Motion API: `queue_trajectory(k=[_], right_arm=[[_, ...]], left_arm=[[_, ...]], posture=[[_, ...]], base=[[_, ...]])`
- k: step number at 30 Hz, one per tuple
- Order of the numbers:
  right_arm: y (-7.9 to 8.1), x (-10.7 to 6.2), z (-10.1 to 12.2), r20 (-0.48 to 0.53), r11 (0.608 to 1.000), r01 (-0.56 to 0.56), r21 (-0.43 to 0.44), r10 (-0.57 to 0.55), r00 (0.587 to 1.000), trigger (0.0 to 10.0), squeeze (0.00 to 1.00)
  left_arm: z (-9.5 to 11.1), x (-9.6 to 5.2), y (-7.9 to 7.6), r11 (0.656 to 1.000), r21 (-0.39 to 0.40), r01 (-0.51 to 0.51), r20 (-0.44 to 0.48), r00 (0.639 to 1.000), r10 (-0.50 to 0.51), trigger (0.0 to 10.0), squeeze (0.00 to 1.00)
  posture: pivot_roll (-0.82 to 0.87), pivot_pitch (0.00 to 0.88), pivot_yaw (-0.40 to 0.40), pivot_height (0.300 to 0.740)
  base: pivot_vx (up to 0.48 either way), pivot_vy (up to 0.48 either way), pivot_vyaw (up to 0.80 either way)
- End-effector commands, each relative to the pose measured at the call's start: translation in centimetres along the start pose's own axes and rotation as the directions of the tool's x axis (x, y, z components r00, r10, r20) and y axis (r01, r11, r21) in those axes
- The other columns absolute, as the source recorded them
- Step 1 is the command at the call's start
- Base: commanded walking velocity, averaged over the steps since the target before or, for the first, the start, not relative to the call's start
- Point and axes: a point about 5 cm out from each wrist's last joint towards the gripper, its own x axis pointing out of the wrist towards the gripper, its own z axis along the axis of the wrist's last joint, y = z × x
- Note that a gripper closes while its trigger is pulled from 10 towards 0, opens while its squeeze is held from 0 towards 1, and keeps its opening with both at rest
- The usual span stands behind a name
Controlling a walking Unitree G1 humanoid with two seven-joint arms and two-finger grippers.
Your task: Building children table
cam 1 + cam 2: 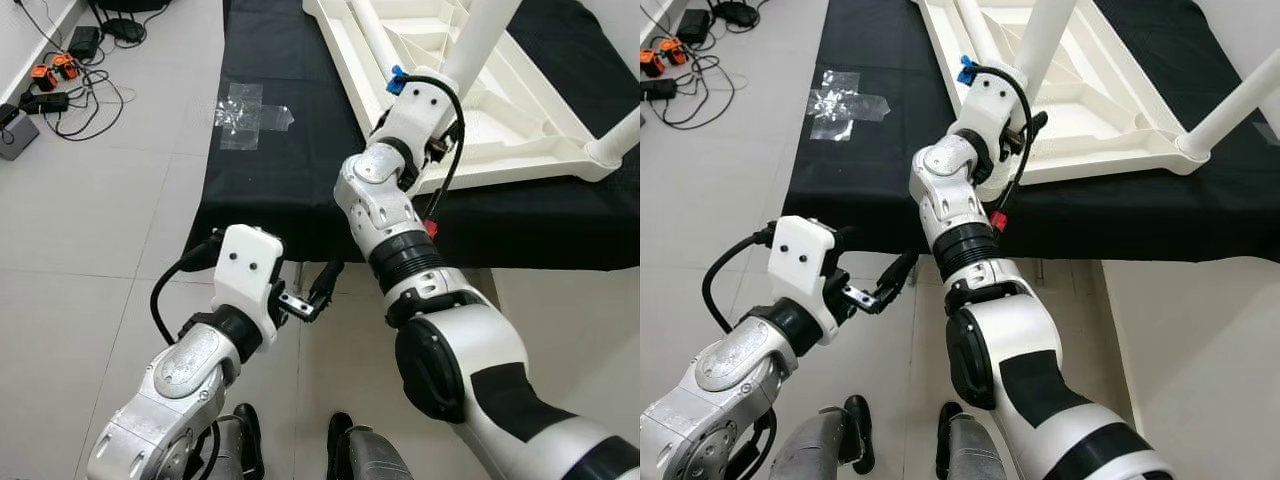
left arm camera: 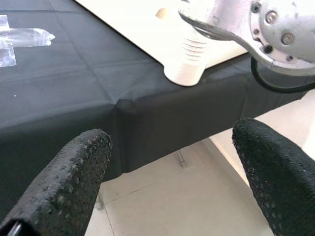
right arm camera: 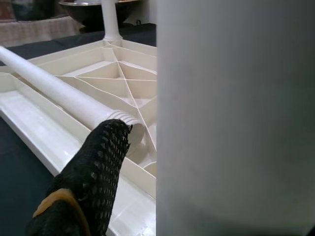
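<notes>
Prob. a lab: tiled floor, loose cables.

White upturned tabletop lies ribs-up on the black-covered table, near its front edge. Right arm reaches up to a loose white leg; right gripper at the leg's base, one black finger visible. Left gripper hangs below the table's front edge, over grey floor tiles. Clear tape patch at the table's left edge. Cables on the floor.

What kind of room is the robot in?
Probably a workshop or test room, not a lived-in home. A work table under a black cloth holds an upside-down white children's table, clear tape marks the cloth, and cables and chargers lie on the pale tiled floor.
</notes>
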Motion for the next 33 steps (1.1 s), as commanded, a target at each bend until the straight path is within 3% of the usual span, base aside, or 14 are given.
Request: queue_trajectory(k=[1, 5, 6, 11, 12, 13, 25, 33], right_arm=[[-0.3, 0.1, 0.2, 0.022, 0.999, -0.042, -0.005, 0.042, 0.999, 10.0, 0.00], [-0.8, 0.0, 0.0, 0.040, 0.998, -0.064, -0.020, 0.064, 0.997, 10.0, 0.01], [-1.1, 0.0, -0.1, 0.050, 0.997, -0.074, -0.028, 0.075, 0.996, 10.0, 1.00], [-1.5, -0.2, 0.1, 0.067, 0.995, -0.098, -0.032, 0.100, 0.993, 10.0, 1.00], [-1.5, -0.1, 0.2, 0.070, 0.995, -0.100, -0.031, 0.102, 0.992, 10.0, 0.81], [-1.6, -0.1, 0.3, 0.073, 0.994, -0.102, -0.031, 0.104, 0.992, 10.0, 0.00], [-3.3, -0.5, 0.9, 0.107, 0.984, -0.174, -0.041, 0.177, 0.978, 10.0, 0.00], [-4.0, -1.3, 0.6, 0.103, 0.949, -0.311, -0.050, 0.315, 0.943, 10.0, 0.00]], left_arm=[[-0.5, 0.0, 0.0, 1.000, 0.006, 0.003, -0.017, 1.000, -0.003, 10.0, 0.00], [-0.5, 0.0, 0.0, 1.000, 0.008, 0.004, -0.016, 1.000, -0.004, 10.0, 0.00], [-0.5, 0.0, 0.1, 1.000, 0.009, 0.004, -0.016, 1.000, -0.004, 10.0, 0.00], [-0.6, 0.1, 0.0, 1.000, 0.011, 0.007, -0.015, 1.000, -0.007, 10.0, 0.00], [-0.6, 0.1, 0.0, 1.000, 0.012, 0.008, -0.015, 1.000, -0.008, 10.0, 0.00], [-0.6, 0.1, 0.0, 1.000, 0.012, 0.009, -0.015, 1.000, -0.008, 10.0, 0.00], [-0.6, 0.1, 0.1, 1.000, 0.018, 0.007, -0.012, 1.000, -0.007, 10.0, 0.00], [-0.6, 0.2, 0.3, 1.000, 0.020, 0.004, -0.003, 1.000, -0.004, 10.0, 0.00]], posture=[[0.07, 0.272, -0.099, 0.740], [0.07, 0.261, -0.095, 0.740], [0.07, 0.258, -0.095, 0.740], [0.07, 0.252, -0.094, 0.740], [0.07, 0.252, -0.094, 0.740], [0.07, 0.246, -0.094, 0.740], [0.07, 0.238, -0.091, 0.740], [0.07, 0.240, -0.091, 0.740]], base=[[0.000, 0.000, 0.00], [0.000, 0.000, 0.00], [0.000, 0.000, 0.00], [0.000, 0.000, 0.00], [0.000, 0.000, 0.00], [0.000, 0.000, 0.00], [0.000, 0.000, 0.00], [0.000, 0.000, 0.00]])
